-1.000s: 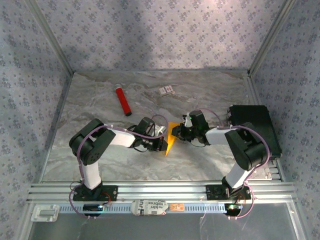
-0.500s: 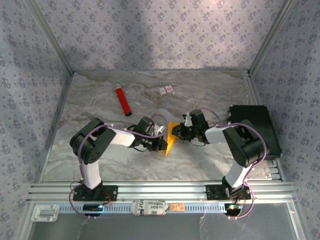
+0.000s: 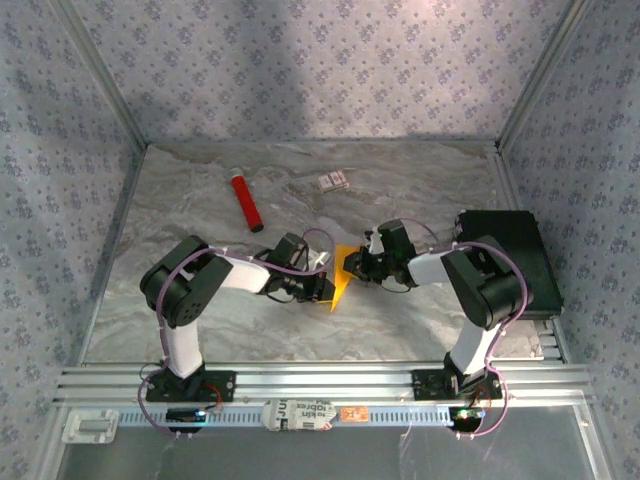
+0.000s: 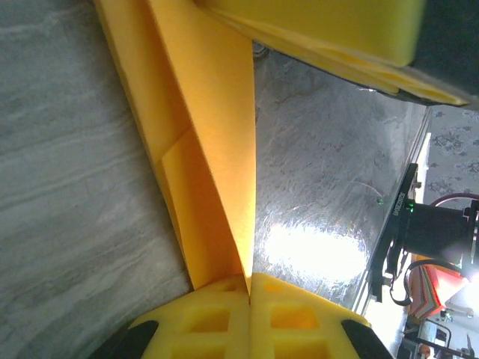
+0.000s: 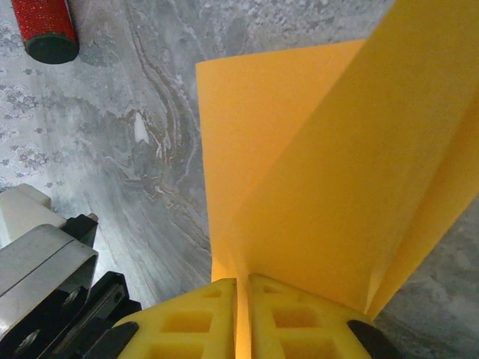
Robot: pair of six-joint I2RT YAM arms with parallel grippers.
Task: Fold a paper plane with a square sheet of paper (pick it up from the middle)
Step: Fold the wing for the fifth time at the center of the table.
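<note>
Only the right arm's elbow [image 3: 482, 282] has been drawn slightly inward, while the thin, partly folded orange-yellow paper sheet [image 3: 343, 274] is clamped over the middle of the grey marbled table [image 3: 200, 210] by the left gripper [image 4: 249, 288] and the right gripper [image 5: 242, 290], where opposed pulling could tear it.

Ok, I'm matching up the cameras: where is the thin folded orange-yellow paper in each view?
Top external: thin folded orange-yellow paper near the centre.
Left wrist: paper runs from bottom centre to top edge.
Right wrist: paper spreads from bottom centre to top right.
Shared landmark: red cylindrical tube, up-left of the paper from above, top-left corner at the right wrist.
</note>
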